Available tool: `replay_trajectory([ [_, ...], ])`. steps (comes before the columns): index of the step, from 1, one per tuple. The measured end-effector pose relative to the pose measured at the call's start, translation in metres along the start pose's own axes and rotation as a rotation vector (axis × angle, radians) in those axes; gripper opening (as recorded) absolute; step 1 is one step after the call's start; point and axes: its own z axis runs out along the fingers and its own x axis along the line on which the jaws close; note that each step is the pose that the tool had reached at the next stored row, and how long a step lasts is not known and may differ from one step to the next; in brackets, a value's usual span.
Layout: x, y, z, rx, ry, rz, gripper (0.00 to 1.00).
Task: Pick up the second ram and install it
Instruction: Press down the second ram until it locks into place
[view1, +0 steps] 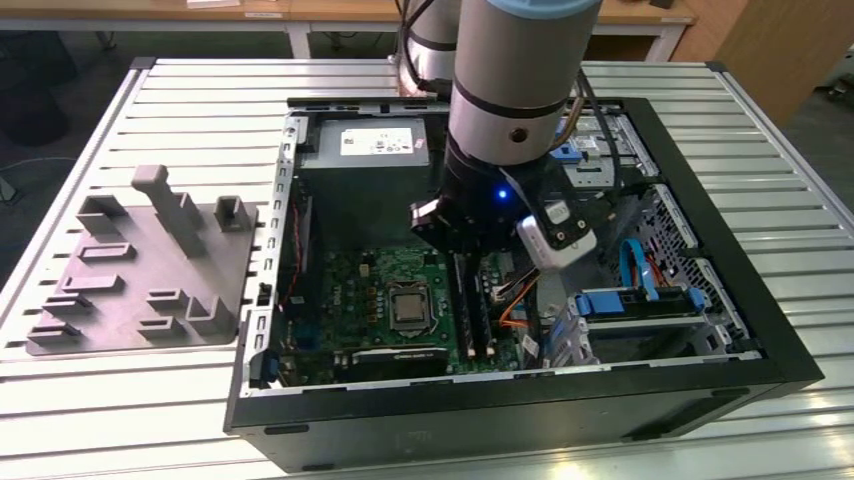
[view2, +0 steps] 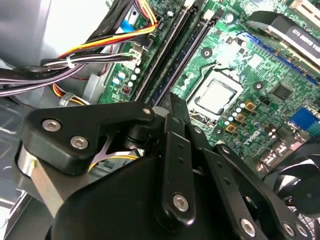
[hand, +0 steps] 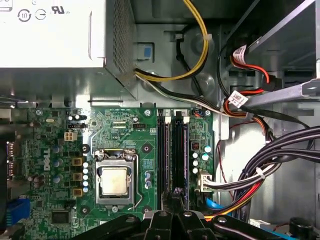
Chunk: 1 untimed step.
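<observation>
Second ram (hand: 178, 150): thin dark stick seated upright in long black motherboard slot, directly below gripper (hand: 178, 196). Gripper fingers pressed together, tips just above stick's top edge. Beside gripper: green motherboard (hand: 125, 130), square metallic CPU (hand: 114, 181), bundled plastic cables (hand: 260, 175).

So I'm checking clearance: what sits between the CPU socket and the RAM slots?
In the first wrist view, bare board with a few capacitors lies between the CPU socket and the RAM slots.
</observation>
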Motion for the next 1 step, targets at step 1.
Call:
replay_trajectory([
  [1, 0.0, 0.0, -0.0001, 0.0, 0.0, 0.0, 0.1],
])
